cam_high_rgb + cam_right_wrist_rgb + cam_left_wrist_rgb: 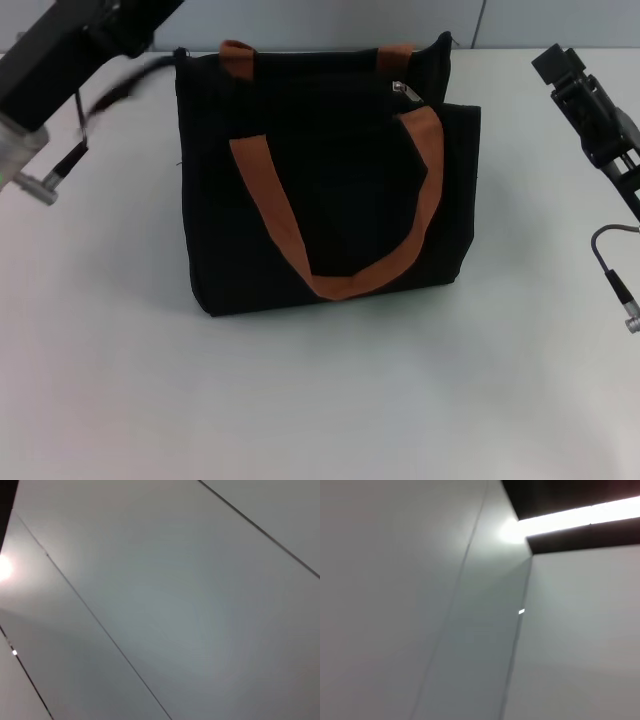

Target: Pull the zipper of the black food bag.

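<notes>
The black food bag (330, 190) stands upright on the white table (320, 400), in the middle of the head view. Its front orange-brown strap (345, 283) hangs down over the front face, and the back strap (238, 48) shows at the top edge. The small silver zipper (400, 90) pull sits on the top zip line near the bag's right end. My left arm (60, 70) is raised at the far left, its gripper out of frame. My right gripper (560, 68) is held up at the far right, well apart from the bag. Both wrist views show pale wall panels and a bright light.
A grey cable with a plug (620, 290) hangs from the right arm at the right edge. A cable and connector (60, 165) hang from the left arm. The table's back edge meets a grey wall (330, 20) just behind the bag.
</notes>
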`<state>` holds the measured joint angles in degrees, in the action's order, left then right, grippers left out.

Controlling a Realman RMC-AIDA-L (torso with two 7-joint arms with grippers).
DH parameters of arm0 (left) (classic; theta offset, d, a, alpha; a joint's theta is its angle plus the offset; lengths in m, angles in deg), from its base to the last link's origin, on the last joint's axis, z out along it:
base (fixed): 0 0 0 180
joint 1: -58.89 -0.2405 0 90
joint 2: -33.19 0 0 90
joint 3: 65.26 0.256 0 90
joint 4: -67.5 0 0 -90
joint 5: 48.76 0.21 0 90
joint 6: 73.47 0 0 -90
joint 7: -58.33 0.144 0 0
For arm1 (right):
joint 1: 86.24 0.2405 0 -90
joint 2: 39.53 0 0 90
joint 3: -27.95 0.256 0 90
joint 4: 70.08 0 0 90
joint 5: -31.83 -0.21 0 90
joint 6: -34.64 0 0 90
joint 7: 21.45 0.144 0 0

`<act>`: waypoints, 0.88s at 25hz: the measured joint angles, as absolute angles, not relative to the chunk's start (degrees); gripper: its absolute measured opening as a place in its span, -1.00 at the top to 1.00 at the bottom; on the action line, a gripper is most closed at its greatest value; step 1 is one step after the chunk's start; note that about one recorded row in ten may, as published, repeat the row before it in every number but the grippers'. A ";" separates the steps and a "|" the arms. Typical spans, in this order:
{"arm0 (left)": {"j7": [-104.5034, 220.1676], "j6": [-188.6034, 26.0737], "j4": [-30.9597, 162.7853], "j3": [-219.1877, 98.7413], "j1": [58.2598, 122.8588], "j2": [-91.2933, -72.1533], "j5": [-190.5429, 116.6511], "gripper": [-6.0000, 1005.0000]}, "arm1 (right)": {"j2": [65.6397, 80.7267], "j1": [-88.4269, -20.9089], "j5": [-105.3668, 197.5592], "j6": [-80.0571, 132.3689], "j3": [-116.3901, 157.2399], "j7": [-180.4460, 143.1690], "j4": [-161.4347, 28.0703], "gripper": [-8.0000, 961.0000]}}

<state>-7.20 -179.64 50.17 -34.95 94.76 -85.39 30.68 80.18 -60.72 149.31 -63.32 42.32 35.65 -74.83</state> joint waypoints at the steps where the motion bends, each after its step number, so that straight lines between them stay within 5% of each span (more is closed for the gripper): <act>1: -8.16 -181.25 49.88 -34.56 94.42 -85.38 30.93 0.10 | 80.18 -60.73 149.32 -63.53 42.31 34.80 -75.03 -0.67; 10: -6.40 -185.03 43.04 -24.72 82.14 -84.88 35.86 -0.56 | 80.10 -60.81 151.83 -64.78 42.21 26.77 -75.75 -0.67; 16: 4.60 -184.87 40.73 -24.25 72.71 -83.62 38.32 -0.56 | 79.88 -60.00 155.58 -65.94 42.18 23.20 -74.78 -0.67; 22: 12.54 -183.48 40.54 -22.96 73.03 -84.17 47.73 -0.56 | 79.49 -58.61 169.25 -72.97 41.56 14.89 -68.09 -0.67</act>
<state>12.54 -183.48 40.54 -22.96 73.03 -84.17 47.73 79.49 -58.61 169.25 -72.97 41.56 14.89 -68.09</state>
